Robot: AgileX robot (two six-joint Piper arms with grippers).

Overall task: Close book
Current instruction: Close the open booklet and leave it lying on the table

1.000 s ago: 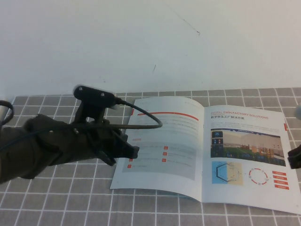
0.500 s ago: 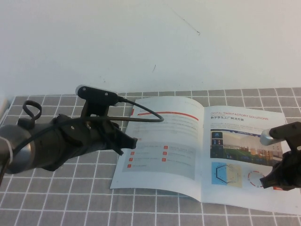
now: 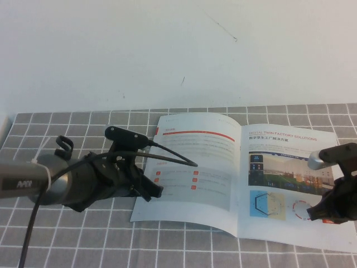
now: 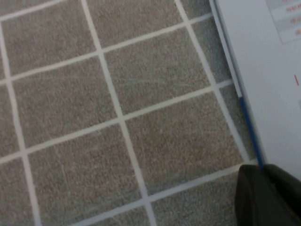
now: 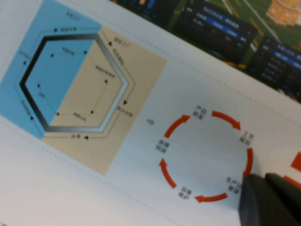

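Nearest the camera, a grey grid cloth (image 3: 83,234) covers the table, and the book (image 3: 223,173) lies open and flat on it, right of centre, both pages facing up. The right page carries the red heading "TWIN FACTORY SOLUTIONS" (image 3: 284,136), with a line of Chinese characters beneath it, too small to read, and a dark photo panel below that. Lower on the same page sit a blue-and-tan hexagon (image 5: 70,84) and a red ring (image 5: 207,157) of arrows with tiny Chinese labels. The left page shows a red rule, grey text blocks and small red squares; its wording cannot be read.

The right gripper (image 3: 315,214) comes in from the right edge and hangs low over the near part of the right page; in the right wrist view its dark tip (image 5: 270,200) sits at the rim of the ring. Whether it is released or clenched cannot be told.

The left arm lies low and almost level across the cloth from the left, with a black cable (image 3: 173,153) looping above it out over the left page. The left gripper (image 3: 155,190) points right at the outer edge of the left page, near its front corner; in the left wrist view its tip (image 4: 270,197) meets the blue-lined page edge. Its state cannot be told either, and a white mark on the arm is too small to read.

A plain white wall (image 3: 167,50) stands behind
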